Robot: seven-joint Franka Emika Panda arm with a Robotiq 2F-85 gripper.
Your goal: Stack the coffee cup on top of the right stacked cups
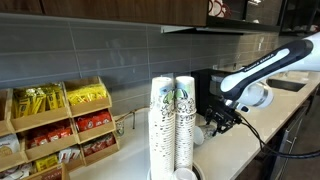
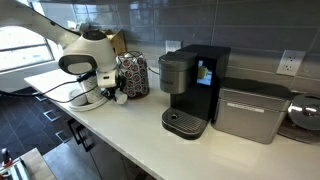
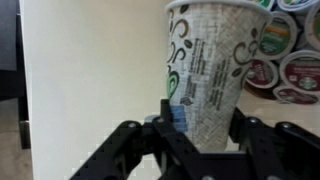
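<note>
In wrist view gripper [image 3: 203, 125] seems closed on coffee cup [image 3: 210, 60], fingers against both sides of lower wall, beside pods [image 3: 290, 55]; right stacked cups [image 1: 185, 120] close beside other stack. Thin paper: light, soft, probably crushes easily. Better gentle hold low near stiffer base
</note>
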